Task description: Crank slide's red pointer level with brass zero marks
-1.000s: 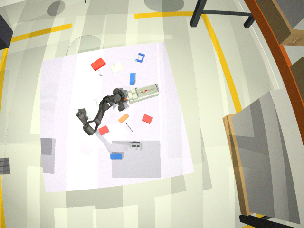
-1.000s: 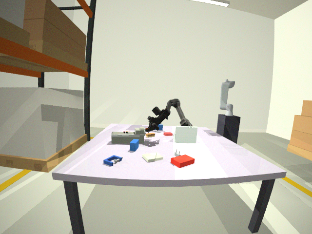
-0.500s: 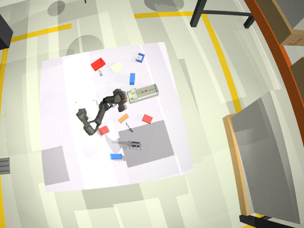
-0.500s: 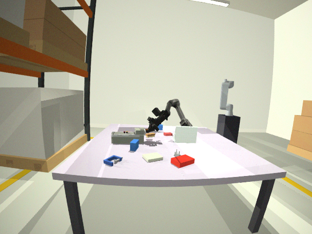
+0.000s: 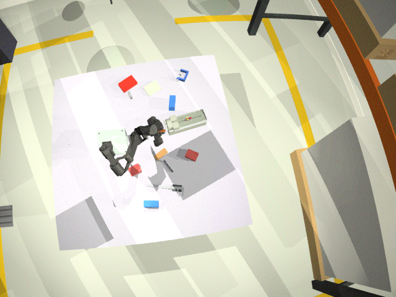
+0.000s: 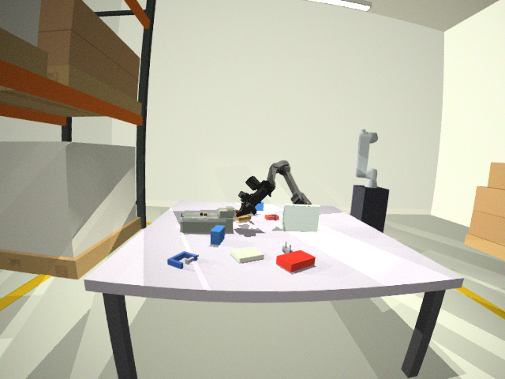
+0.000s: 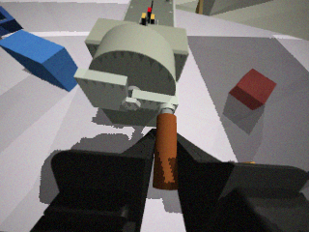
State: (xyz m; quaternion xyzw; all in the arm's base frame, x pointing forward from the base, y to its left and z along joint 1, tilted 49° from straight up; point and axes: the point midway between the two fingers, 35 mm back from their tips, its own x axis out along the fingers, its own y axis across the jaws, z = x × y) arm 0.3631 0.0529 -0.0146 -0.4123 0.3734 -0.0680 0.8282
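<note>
With its fingers clamped on the crank's orange-brown handle (image 5: 163,130) (image 6: 237,212) (image 7: 166,145), my claw (image 5: 162,131) (image 6: 238,213) (image 7: 162,133) worked at the end of the pale machine (image 5: 192,124) (image 6: 203,225) (image 7: 132,45) on the counter (image 5: 223,207) (image 6: 273,295) (image 7: 29,116). The red pointer (image 5: 190,118) (image 7: 150,9) appeared just beyond the brass zero marks (image 5: 187,119) (image 7: 144,16), though an exact reading was too fine to make. Too much crank could have carried it past level, while a path off the handle's circle could have made my grip slip or bind. Opening with a sideways pull risked nudging a good setting away.

Beyond the machine's outer end, the counter's edge ran near. The blue block (image 5: 172,103) (image 6: 217,235) (image 7: 41,55) stood to one side, apart from the machine; the orange block (image 5: 161,154) (image 6: 243,219) lay on the other, a hazard for a low, wide swing. Back toward my base looked the kinder retreat, judged by the room between
</note>
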